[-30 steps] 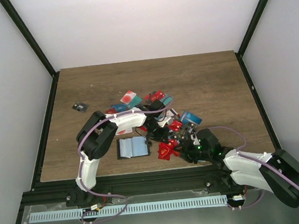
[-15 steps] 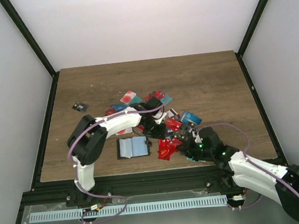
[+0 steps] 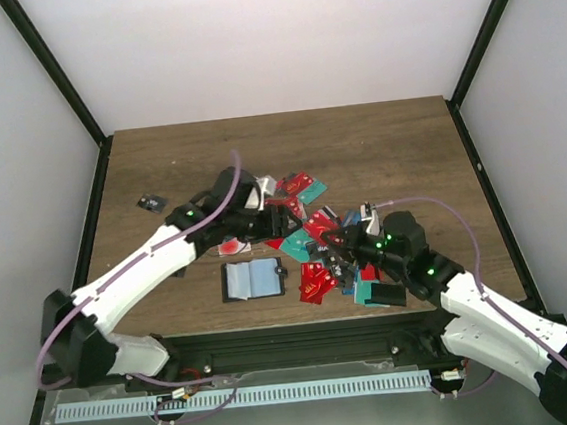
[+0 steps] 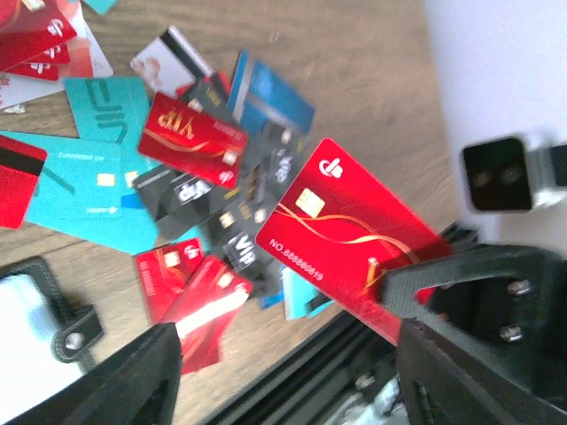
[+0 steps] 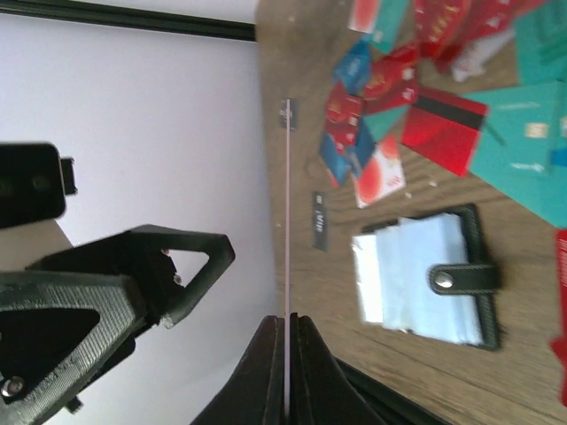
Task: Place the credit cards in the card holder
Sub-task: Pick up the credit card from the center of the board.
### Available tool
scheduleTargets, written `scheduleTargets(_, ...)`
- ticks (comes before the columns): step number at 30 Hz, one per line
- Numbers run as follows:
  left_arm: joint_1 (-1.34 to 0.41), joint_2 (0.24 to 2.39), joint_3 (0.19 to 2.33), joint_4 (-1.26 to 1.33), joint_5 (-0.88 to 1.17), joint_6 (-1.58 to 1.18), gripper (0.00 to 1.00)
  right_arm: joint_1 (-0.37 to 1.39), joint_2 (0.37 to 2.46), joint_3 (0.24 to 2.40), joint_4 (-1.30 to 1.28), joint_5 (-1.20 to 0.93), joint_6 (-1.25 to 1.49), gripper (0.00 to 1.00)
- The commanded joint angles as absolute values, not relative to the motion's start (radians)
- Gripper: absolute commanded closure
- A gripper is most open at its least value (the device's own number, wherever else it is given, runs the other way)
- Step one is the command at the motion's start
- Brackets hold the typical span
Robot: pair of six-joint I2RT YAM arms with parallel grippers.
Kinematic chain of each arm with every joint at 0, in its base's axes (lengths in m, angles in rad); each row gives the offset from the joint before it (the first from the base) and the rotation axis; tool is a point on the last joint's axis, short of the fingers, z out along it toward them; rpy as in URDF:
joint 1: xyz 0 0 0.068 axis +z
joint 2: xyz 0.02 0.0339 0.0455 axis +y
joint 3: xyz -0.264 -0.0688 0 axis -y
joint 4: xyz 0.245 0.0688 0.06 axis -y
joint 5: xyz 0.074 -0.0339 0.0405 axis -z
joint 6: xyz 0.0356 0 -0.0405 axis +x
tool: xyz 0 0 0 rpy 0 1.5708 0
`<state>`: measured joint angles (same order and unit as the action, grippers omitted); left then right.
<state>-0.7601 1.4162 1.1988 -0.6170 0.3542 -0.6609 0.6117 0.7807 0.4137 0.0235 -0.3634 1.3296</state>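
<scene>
Handover, as I read it, is still to come. From the top camera, the left gripper [image 3: 276,213] has swung out over the loose credit cards [image 3: 304,183] and now meets the right gripper [image 3: 341,240] nose to nose. A second ago both worked lower, closer to the card holder [image 3: 253,280]. That lies open on the table [image 3: 408,150] behind the left gripper, towards the bases. From up here I cannot pick out the held card among the loose ones.

Left wrist: my own fingers [image 4: 133,381] stand apart where they were pinched together a moment ago. A red card [image 4: 341,235] hangs between them, clamped at its corner by the other arm's black jaw.

Right wrist: fingers [image 5: 266,381] are pressed together on that card, seen edge-on as a thin line. The card holder sits ahead and to their right, pockets up. So the right arm owns the card and should pass it to the left gripper.
</scene>
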Motion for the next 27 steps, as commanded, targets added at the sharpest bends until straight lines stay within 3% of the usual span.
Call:
scheduleTargets(1, -0.722, 1.270, 1.114, -0.423, 0.382, -0.863, 0.28, 0.608, 0.801, 0.491, 0.195, -0.346, 1.351, 0.99)
scheduleTargets(7, -0.699, 1.172, 1.028, -0.146, 0.447, -0.985, 0.28, 0.610, 0.859, 0.615, 0.287, -0.355, 1.342, 0.99)
scheduleTargets(18, -0.700, 1.126, 0.931, 0.184, 0.445, -1.195, 0.42, 0.680, 0.932, 0.716, 0.425, -0.297, 1.386, 0.99)
scheduleTargets(27, -0.702, 1.069, 0.868, 0.281, 0.415, -1.245, 0.68, 0.759, 0.961, 0.739, 0.445, -0.260, 1.384, 0.99)
